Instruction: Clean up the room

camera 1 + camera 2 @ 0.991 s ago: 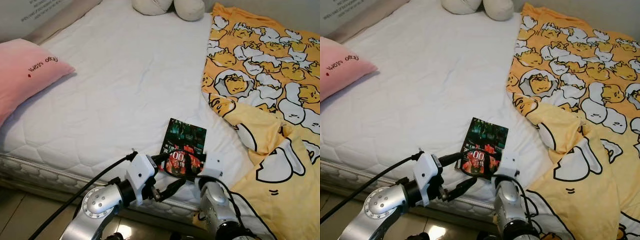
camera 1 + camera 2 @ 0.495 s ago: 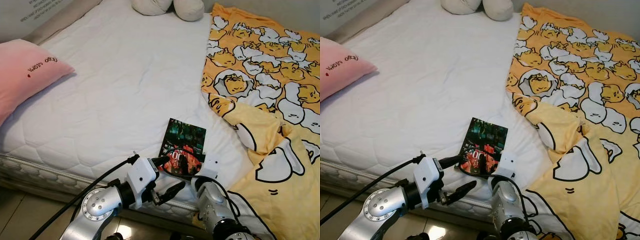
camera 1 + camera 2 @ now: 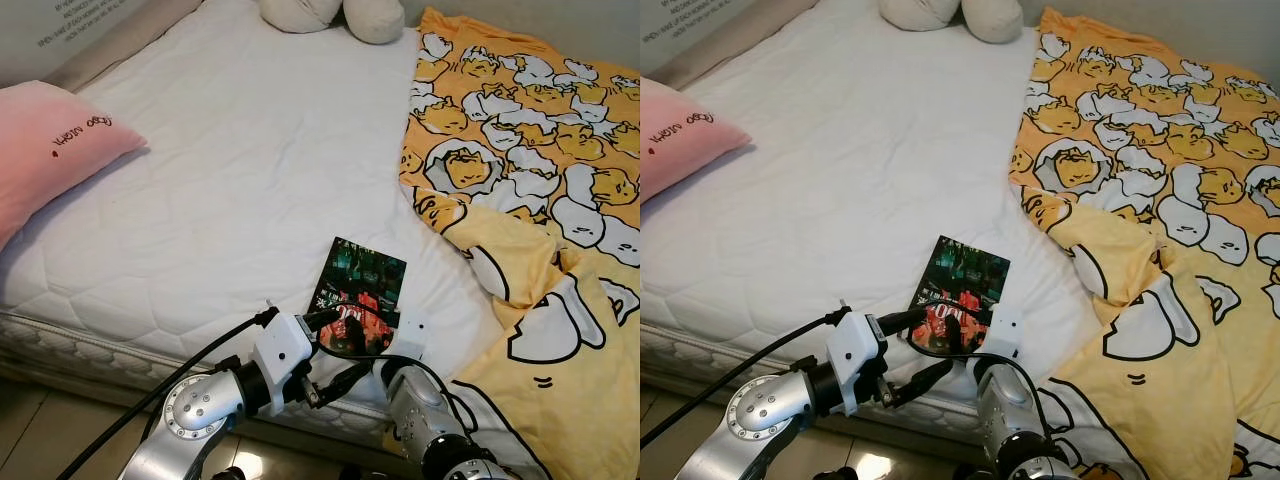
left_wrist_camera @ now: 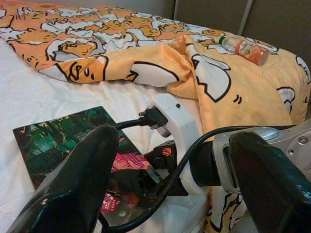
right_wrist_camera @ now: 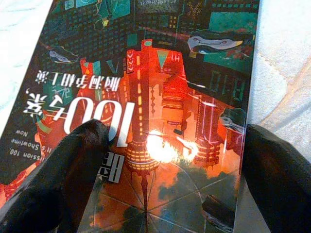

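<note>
A book (image 3: 367, 280) with a dark green and red cover lies flat on the white mattress (image 3: 240, 180), near its front edge. My right gripper (image 5: 170, 189) is open over the book's near end. One of its fingers (image 5: 63, 179) rests on the cover, the other stands at the book's side edge. The white right wrist (image 3: 411, 329) is just right of the book. My left gripper (image 3: 335, 352) hangs open at the bed's front edge, just left of the right wrist, with nothing between its fingers (image 4: 73, 189).
A yellow cartoon-print blanket (image 3: 520, 160) covers the bed's right side and spills over the front. A small bottle (image 4: 244, 48) lies on it. A pink pillow (image 3: 50, 150) sits at the left and a cream plush toy (image 3: 335, 12) at the back.
My right wrist has edged slightly left at the book's near end. The view has shifted a little. The book and the left gripper stay put.
</note>
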You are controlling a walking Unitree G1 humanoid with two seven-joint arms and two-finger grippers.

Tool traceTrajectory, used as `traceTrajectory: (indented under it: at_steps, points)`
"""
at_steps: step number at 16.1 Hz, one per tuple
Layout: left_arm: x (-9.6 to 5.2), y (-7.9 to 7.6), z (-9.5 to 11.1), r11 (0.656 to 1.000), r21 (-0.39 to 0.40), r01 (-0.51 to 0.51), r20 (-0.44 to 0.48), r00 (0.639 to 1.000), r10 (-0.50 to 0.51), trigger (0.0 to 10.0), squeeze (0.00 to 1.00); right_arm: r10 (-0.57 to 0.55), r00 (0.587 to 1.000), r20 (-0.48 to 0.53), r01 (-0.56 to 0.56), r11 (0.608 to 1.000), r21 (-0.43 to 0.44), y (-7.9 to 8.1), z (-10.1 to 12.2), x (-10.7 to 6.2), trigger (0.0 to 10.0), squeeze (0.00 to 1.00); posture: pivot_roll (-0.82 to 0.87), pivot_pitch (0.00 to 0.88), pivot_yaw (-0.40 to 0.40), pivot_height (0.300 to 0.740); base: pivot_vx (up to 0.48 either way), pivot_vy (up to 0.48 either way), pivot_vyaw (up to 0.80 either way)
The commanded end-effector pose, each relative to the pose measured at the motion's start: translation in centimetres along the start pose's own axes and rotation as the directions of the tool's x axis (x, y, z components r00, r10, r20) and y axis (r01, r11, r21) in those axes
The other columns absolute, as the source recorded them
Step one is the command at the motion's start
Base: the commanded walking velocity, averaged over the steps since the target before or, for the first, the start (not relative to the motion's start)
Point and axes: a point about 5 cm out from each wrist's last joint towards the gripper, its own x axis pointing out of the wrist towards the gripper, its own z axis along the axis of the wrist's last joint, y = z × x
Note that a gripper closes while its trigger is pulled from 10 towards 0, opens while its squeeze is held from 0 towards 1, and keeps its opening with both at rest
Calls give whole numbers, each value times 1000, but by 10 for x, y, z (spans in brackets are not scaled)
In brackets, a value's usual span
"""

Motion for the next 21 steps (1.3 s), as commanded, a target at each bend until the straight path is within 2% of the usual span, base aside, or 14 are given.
traceTrajectory:
  at_steps: [1,2,3,4,7,11,15,21]
  points:
    - [1,-2,-2,1000,-5,10,-7,1000,-11,10000,0,48,994,-99,-47,999,15,14,-18,-1,4000,0,254,211,-74,740,0,0,0]
    - [1,-2,-2,1000,-4,10,-8,1000,-10,10000,0,51,992,-112,-50,999,17,14,-20,-1,0,0,255,210,-74,740,0,0,0]
    - [1,-1,-3,1000,-3,9,-9,1000,-9,10000,0,57,987,-147,-53,998,35,14,-24,-2,0,0,260,210,-73,740,0,0,0]
    - [0,0,-3,1000,-1,6,-12,1000,-6,10000,0,62,984,-169,-44,993,106,15,-27,-2,0,0,273,210,-67,740,0,0,0]
    - [1,2,-2,1000,6,0,-15,1000,0,10000,0,50,984,-170,-24,988,155,12,-27,-2,0,0,281,196,-53,740,0,0,0]
    - [6,3,-2,1000,12,11,-9,1000,-11,10000,0,42,990,-134,-24,990,139,6,-17,0,0,0,262,176,-49,740,0,0,0]
    - [10,6,-1,1000,17,11,-3,1000,-11,10000,0,51,987,-151,-20,980,199,7,-19,0,0,0,261,177,-45,740,0,0,0]
    - [11,6,-3,1000,14,4,-5,1000,-4,10000,0,65,993,-102,-50,988,146,11,-7,4,0,0,256,180,-52,740,0,0,0]
